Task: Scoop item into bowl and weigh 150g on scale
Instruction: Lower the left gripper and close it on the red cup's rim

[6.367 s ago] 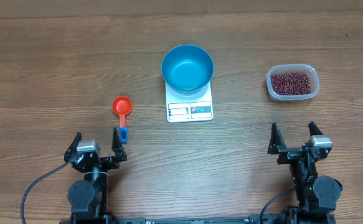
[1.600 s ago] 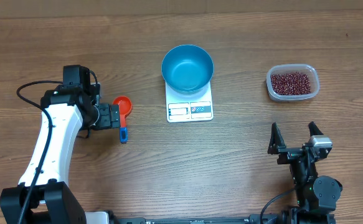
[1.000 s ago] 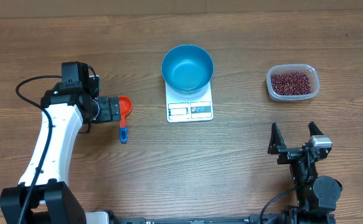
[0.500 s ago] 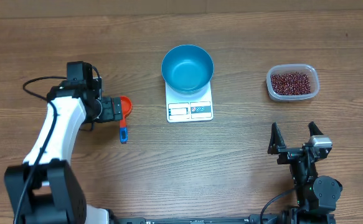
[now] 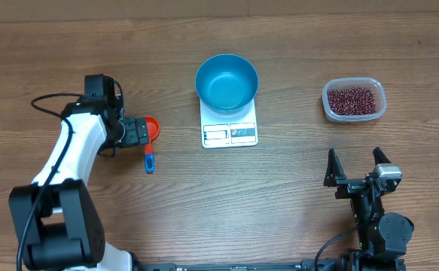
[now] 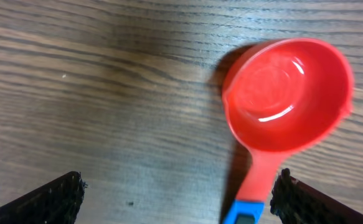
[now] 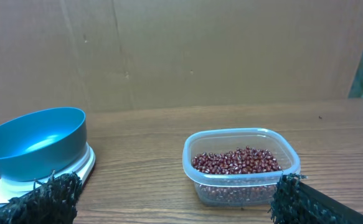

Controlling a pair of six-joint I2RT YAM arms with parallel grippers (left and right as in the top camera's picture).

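The bright blue bowl (image 5: 227, 81) (image 7: 35, 140) stands empty on the white scale (image 5: 230, 133) (image 7: 76, 169) at the table's middle back. The item, dark red beans (image 5: 352, 98) (image 7: 234, 160), fills a clear tub at the back right. An orange-red scoop (image 5: 152, 129) (image 6: 287, 93) with a blue handle lies left of the scale. My left gripper (image 5: 138, 132) (image 6: 176, 202) hovers open just over it, the handle close to one finger (image 6: 293, 196), nothing gripped. My right gripper (image 5: 355, 170) (image 7: 172, 202) rests open near the front right, facing the tub.
The clear plastic tub (image 5: 329, 108) (image 7: 243, 186) sits about a bowl's width right of the scale. A brown cardboard wall (image 7: 181, 50) backs the table. Bare wood lies between the scoop, the scale and the tub.
The left arm rose from its rest at the front left to the scoop, then lowered toward it in the last second. The right arm has not moved.
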